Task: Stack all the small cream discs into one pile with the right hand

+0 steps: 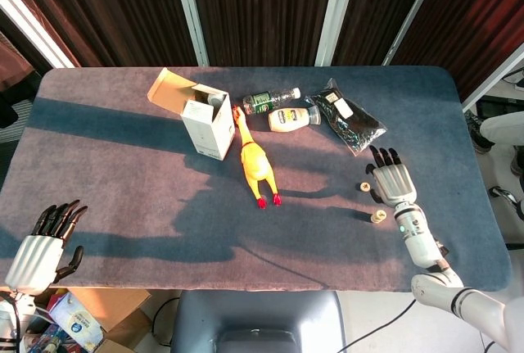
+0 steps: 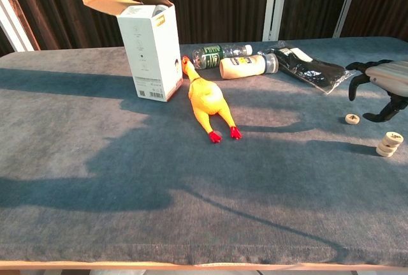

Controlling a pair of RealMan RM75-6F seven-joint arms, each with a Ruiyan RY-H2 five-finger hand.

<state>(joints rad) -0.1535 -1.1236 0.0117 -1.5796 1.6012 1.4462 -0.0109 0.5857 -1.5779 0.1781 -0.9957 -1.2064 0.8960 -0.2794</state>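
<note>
light: hard sun, bright patches | shadows: long, dark across table [image 1: 123, 165] | focus: sharp, no blur

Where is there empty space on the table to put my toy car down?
The near side of the table, in front of the rubber chicken, is bare, as is the left, beyond the white box. It is crowded at the back, around the bottles, and near the right hand and discs.

No wording can be read: print on the white box [image 2: 153, 52] and bottle labels [image 2: 245, 66] is too small.
</note>
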